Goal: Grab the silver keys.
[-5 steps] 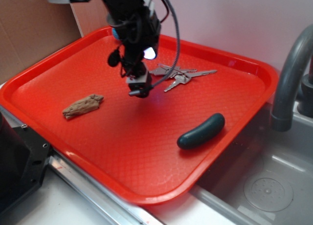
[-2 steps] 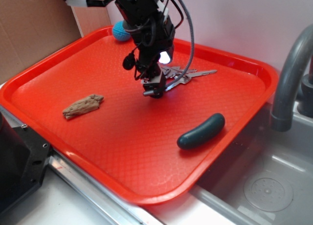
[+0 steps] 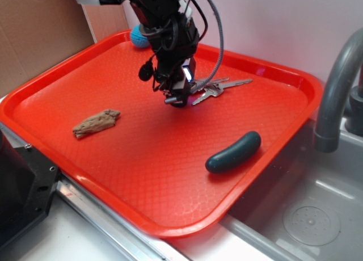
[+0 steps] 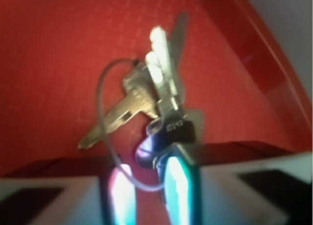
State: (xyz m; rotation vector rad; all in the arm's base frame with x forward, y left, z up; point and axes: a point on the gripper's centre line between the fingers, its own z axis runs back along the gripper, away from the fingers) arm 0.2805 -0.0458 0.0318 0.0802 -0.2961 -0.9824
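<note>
Since a second ago the gripper (image 3: 177, 100) is being brought right, onto the silver keys (image 3: 218, 87). Whether its fingers are being closed cannot be told. The keys are lying on the red tray (image 3: 142, 176).

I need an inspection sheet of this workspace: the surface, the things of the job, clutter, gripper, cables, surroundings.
Surface: red tray, textured, lying partly over a sink.
Job's things: silver keys flat on the tray's far side; close and blurred in the wrist view.
Clutter: brown wood-like chunk, dark green pickle, blue ball at the far rim.
Gripper: gripper low at the keys' near end; partly open; whether closing cannot be told.
Cables: black cables looping from the arm.
Surroundings: grey faucet, cardboard, sink.
</note>
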